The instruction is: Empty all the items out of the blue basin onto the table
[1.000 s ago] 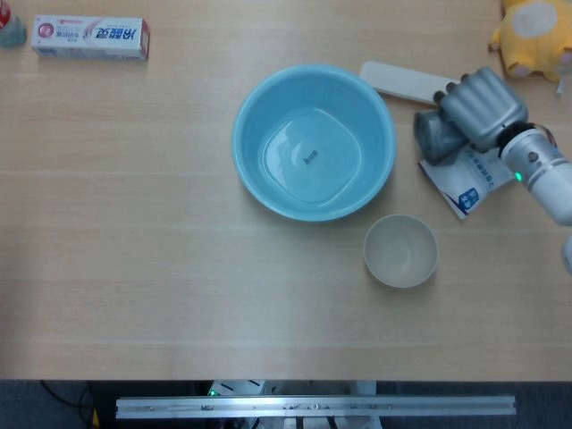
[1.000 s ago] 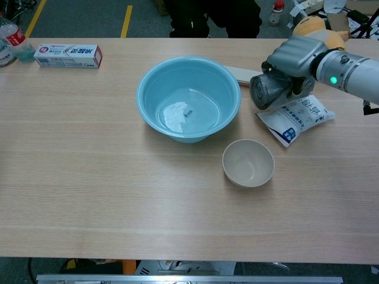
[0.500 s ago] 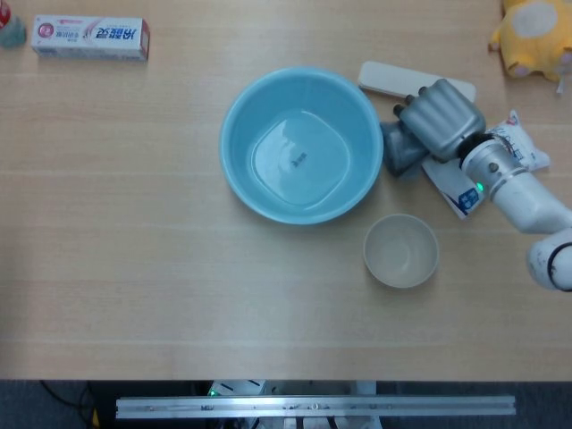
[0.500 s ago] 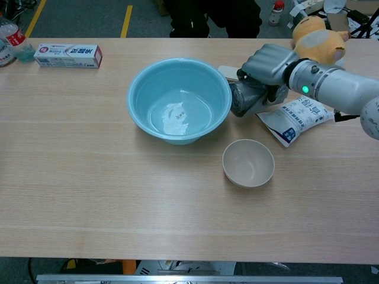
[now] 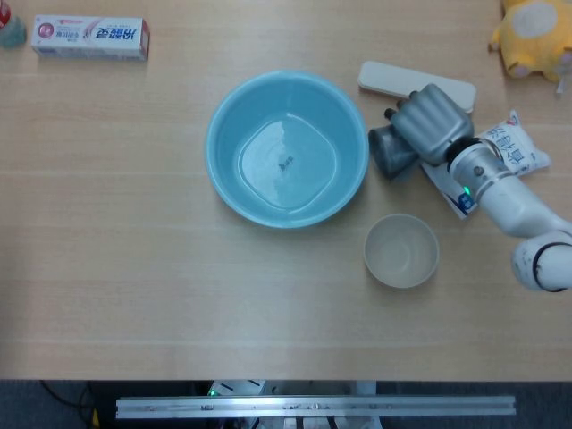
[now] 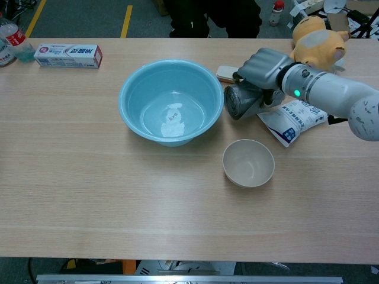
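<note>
Blue basin (image 5: 286,148) sits empty mid-desk toward the far edge — right hand (image 5: 420,130), holding a grey roll, touches its right rim; withdraw gently, avoiding the bowl (image 5: 400,250).

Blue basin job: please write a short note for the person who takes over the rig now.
Right hand: fingers curled, holding a grey roll, at the right rim of the blue basin; contact unclear.
Left hand: not in view.
The basin looks empty. The small bowl, white pouch and flat case lie on the table beside it.
Nothing seems left to take out.
</note>
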